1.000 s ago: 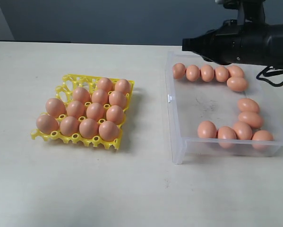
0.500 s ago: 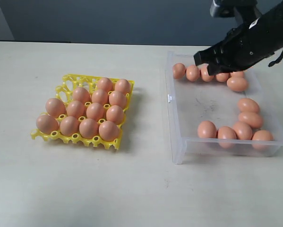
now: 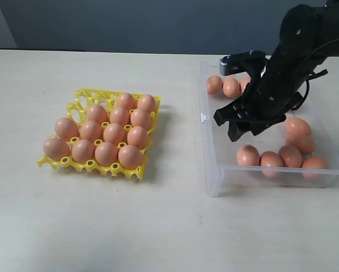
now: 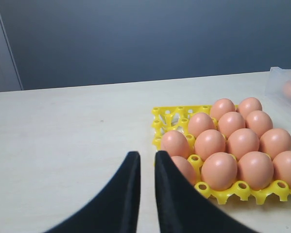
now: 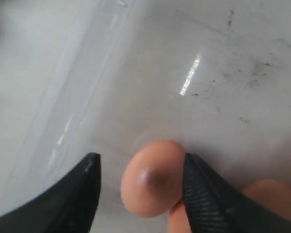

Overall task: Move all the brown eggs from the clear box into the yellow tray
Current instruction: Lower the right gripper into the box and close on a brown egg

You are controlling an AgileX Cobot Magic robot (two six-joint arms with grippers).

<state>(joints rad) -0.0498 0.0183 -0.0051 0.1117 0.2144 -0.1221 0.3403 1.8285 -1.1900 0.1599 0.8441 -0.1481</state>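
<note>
Roughly half done, I'd say: about a dozen eggs [image 3: 114, 133] sit in the yellow tray [image 3: 81, 93], and others wait in the clear box [image 3: 214, 170] beside it. The right gripper [image 5: 140, 158] is coming down toward one egg [image 5: 150, 184] there, fingers spread. The left gripper [image 4: 146, 158], near the tray, is pressed nearly together, empty.

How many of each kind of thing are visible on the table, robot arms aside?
Bright yellow plastic egg tray: 1
Shallow clear plastic box: 1
Smooth orange-brown oval eggs: 22 visible, 13 in tray, 9 in box; right arm hides part of box
Total: 24 visible
</note>
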